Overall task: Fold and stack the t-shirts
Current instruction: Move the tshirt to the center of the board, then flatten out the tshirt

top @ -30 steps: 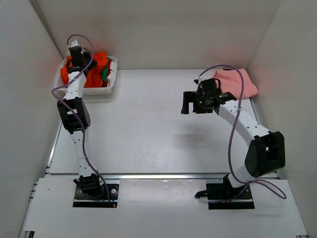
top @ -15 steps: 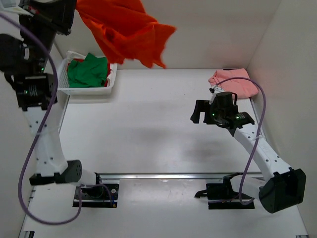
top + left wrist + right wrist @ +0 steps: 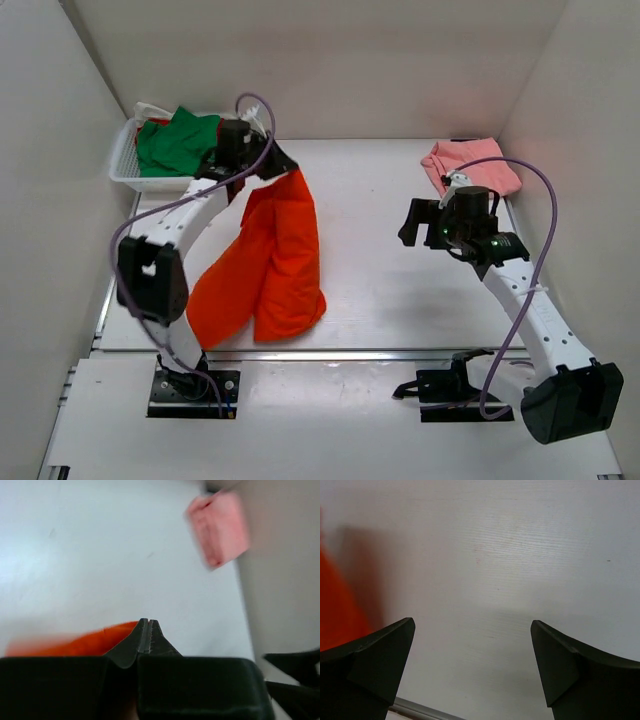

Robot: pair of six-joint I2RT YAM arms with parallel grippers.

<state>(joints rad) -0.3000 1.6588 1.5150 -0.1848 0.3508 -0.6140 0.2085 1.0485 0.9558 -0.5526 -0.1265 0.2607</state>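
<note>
White is the table [image 3: 380, 290] on which everything is laid out. The largest piece on it, the orange-red t-shirt [image 3: 265, 270], is draped from a raised point left of centre down toward the near edge, where its lower part is spread in loose folds on the surface. Its upper end is pinched between the pressed-together fingers of the left gripper [image 3: 281, 163]; in the left wrist view, blurred orange cloth is seen just behind the closed tips. A white mesh basket [image 3: 122, 172] is set in the far left corner, and the green t-shirt [image 3: 175, 140] is heaped inside it. The pale pink t-shirt [image 3: 478, 165] is laid folded in the far right corner. The right gripper [image 3: 409, 222] is held over bare table near the pale pink t-shirt but apart from it, its fingers spread wide.
</note>
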